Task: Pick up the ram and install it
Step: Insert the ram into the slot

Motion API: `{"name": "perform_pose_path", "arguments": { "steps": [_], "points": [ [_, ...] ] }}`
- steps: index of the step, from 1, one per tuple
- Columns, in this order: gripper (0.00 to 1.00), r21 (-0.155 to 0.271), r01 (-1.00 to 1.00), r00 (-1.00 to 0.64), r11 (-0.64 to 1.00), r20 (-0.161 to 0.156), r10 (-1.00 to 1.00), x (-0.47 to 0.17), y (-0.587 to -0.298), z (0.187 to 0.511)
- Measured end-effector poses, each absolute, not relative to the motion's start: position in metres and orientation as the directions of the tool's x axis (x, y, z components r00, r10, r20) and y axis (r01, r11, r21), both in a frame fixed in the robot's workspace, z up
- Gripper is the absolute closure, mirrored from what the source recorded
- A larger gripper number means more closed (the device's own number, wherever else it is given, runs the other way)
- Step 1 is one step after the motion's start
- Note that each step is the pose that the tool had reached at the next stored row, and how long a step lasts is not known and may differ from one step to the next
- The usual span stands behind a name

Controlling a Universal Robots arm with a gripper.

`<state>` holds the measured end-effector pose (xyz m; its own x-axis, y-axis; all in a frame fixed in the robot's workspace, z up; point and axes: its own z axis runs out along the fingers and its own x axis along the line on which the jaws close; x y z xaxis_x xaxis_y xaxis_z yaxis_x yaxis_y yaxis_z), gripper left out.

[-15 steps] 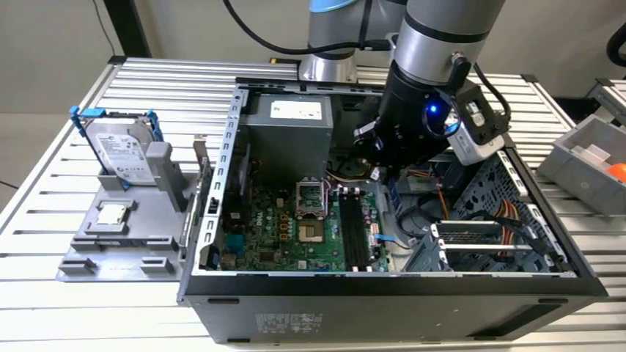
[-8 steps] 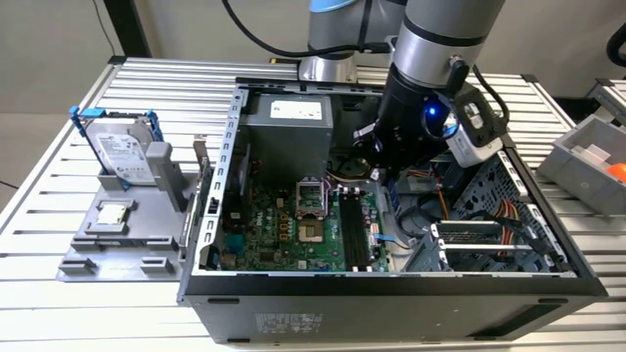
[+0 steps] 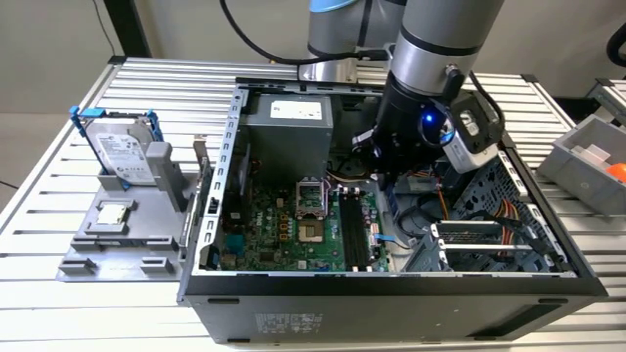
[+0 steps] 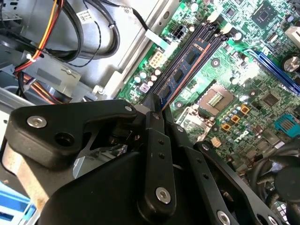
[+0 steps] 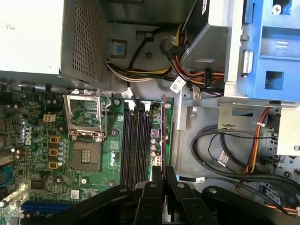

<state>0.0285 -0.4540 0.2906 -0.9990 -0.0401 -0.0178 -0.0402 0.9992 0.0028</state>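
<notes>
Hanging inside the open computer case (image 3: 210, 220), the gripper (image 5: 163, 176) is closed narrowly on the ram (image 5: 163, 136), which is held on edge near its middle and stands over the memory slots (image 5: 136, 140) nearest the motherboard's (image 5: 61, 154) edge. In the second wrist view the ram (image 4: 187, 65) is seen as a blue stick with dark chips, lined up along a slot. It is judged light, stiff and thin, yet fragile: it is best gripped by its flat faces near the upper edge, away from the contacts, and pressed straight, without twist. Room is tight: a metal drive bay (image 5: 220, 126) and loose cables (image 5: 220, 154) are just beside the slots on one side, the empty processor socket (image 5: 84, 117) near on the other, and the power supply (image 3: 289, 128) is close behind.
</notes>
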Motion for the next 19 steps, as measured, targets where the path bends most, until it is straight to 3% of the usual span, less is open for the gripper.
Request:
{"name": "perform_pose_path", "arguments": {
  "steps": [19],
  "points": [
    [1.0, -0.009, -0.012, -1.0, 1.0, -0.017, -0.012, 0.027, -0.454, 0.274]
  ]
}}
